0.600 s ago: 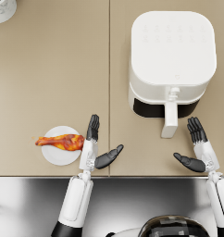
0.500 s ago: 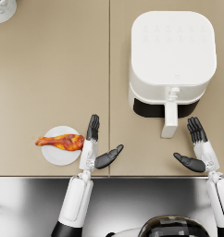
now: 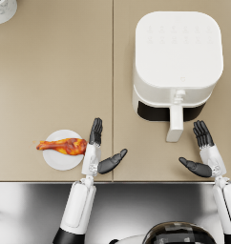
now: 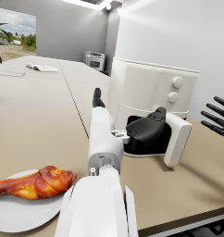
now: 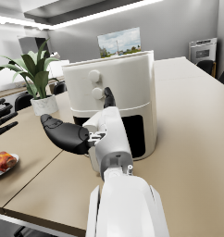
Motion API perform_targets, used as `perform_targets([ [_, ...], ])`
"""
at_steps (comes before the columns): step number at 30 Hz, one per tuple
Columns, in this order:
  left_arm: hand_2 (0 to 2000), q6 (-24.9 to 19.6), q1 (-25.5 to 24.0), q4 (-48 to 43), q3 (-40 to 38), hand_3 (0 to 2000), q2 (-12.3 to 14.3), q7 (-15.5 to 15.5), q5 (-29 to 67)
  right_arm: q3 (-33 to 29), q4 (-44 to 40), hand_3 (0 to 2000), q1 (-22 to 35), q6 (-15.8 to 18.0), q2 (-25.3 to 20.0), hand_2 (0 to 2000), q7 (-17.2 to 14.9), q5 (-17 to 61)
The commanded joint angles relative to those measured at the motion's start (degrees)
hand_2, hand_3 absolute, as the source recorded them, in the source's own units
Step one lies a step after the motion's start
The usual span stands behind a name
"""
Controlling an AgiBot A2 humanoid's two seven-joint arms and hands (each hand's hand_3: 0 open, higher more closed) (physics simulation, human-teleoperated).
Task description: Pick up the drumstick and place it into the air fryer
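A browned drumstick (image 3: 63, 146) lies on a small white plate (image 3: 56, 159) near the table's front edge, also seen in the left wrist view as drumstick (image 4: 33, 183) on plate (image 4: 21, 213). My left hand (image 3: 98, 151) hovers just right of the plate, open, holding nothing. The white air fryer (image 3: 177, 62) stands at the back right with its drawer closed and handle (image 3: 175, 123) facing me. My right hand (image 3: 203, 152) is open, right of the handle and apart from it.
A white pot (image 3: 3, 9) sits at the far left corner. A seam (image 3: 112, 86) runs down the tan tabletop. The table's front edge (image 3: 112, 181) lies just under both hands. A potted plant (image 5: 33, 81) shows in the right wrist view.
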Motion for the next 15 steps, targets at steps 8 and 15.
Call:
perform_targets([
  [8,0,-4.68,-1.58,-1.19,-1.77,0,0.14,-4.67,0.0,1.38,-0.02,0,0.31,-4.94,-1.33,0,5.0,0.0],
  [15,0,-5.67,-3.02,-2.89,-6.45,0,0.73,-5.66,15.27,0.89,-2.31,0,1.23,-5.64,-3.04,0,5.71,13.32],
])
